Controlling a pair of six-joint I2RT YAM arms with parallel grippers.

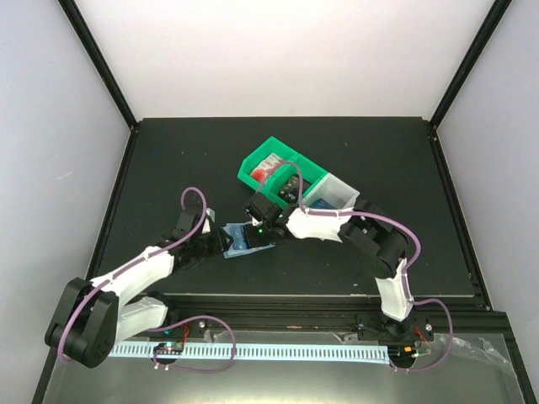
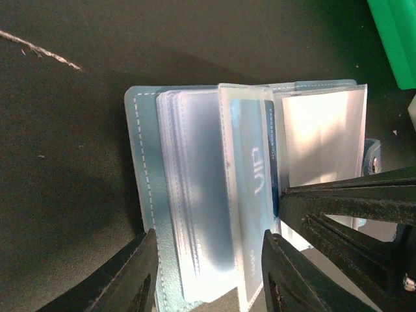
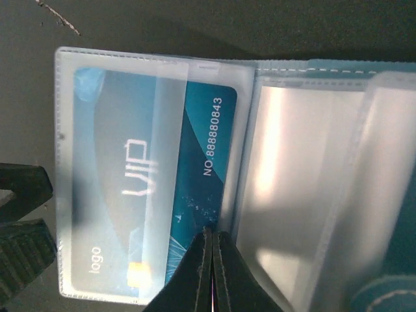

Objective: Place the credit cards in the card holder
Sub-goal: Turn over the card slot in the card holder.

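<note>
The teal-blue card holder (image 1: pixel 240 241) lies open on the dark table, its clear sleeves fanned out (image 2: pixel 195 195). A blue "VIP" credit card (image 3: pixel 201 162) sits mostly inside one sleeve, its right edge still showing; it also shows in the left wrist view (image 2: pixel 257 162). My right gripper (image 3: pixel 213 235) is shut, its tips touching that exposed card edge. My left gripper (image 2: pixel 211 276) is open, its fingers straddling the holder's left half near its lower edge. More credit cards (image 1: pixel 271 168) lie in the white bin.
A green bin (image 1: pixel 253 172) and a white bin (image 1: pixel 337 192) stand just behind the holder, close to the right arm. The green bin's corner shows in the left wrist view (image 2: pixel 393 39). The holder's closing tab (image 2: pixel 372 156) sticks out on the right.
</note>
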